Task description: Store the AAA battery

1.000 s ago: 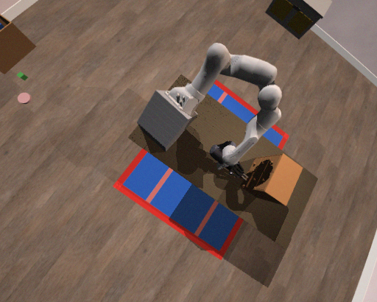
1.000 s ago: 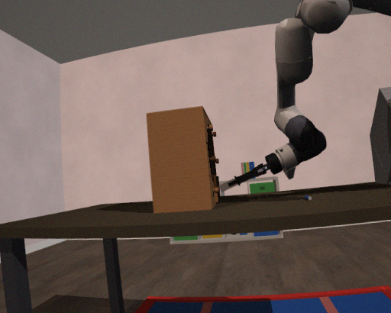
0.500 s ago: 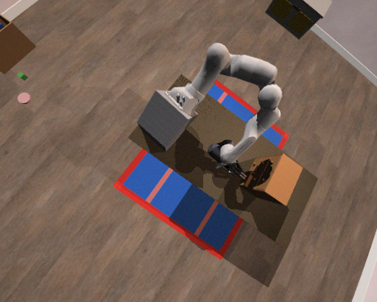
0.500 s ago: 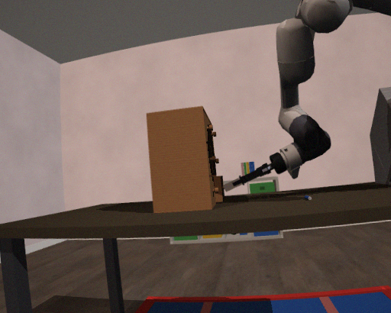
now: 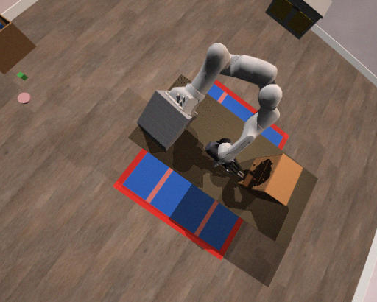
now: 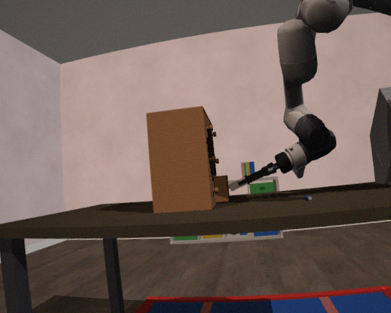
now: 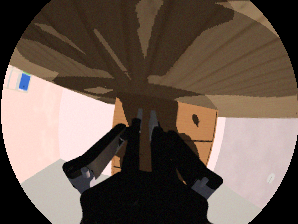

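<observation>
Top view: white jointed arm (image 5: pixel 245 70) bends down over dark brown table (image 5: pixel 216 121); black two-finger gripper (image 5: pixel 239 173) at the shadowed front of the small tan wooden chest (image 5: pixel 286 180). Battery not discernible.

Exterior view: lowest drawer (image 6: pixel 221 189) stands partly out of the chest (image 6: pixel 178 160). Gripper (image 6: pixel 233 185) clenched at that drawer's front, apparently on its knob. Small blue-and-white AAA battery (image 6: pixel 308 198) lies on the table (image 6: pixel 101 223), well apart from the chest.

Wrist view: fingers nearly together against tan wood; knob itself hidden.
</observation>
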`<state>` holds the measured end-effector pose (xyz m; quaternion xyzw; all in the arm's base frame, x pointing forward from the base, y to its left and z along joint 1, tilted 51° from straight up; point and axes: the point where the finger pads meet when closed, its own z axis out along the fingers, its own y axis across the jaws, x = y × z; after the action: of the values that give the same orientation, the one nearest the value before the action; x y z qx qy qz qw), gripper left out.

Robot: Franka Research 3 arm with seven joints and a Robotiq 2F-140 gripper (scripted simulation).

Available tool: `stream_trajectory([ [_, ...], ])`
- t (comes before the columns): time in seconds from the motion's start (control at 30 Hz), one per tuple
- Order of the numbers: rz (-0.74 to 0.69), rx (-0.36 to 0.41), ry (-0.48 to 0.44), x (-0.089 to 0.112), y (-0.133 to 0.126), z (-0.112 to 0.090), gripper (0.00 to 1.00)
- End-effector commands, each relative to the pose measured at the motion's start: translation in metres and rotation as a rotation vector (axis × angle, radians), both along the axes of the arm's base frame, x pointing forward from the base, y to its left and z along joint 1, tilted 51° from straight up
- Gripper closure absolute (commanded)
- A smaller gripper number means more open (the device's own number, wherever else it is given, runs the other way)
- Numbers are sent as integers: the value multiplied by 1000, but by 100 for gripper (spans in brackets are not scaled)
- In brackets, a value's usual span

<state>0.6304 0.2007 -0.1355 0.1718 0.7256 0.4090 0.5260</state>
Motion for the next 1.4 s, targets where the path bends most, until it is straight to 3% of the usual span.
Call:
stream_trajectory([
  [0.0, 3, -5, -6, -5, -1, 0, 92],
  [0.43, 3, -5, -6, -19, -3, -1, 92],
  [1.37, 3, -5, -6, -24, -4, -2, 92],
])
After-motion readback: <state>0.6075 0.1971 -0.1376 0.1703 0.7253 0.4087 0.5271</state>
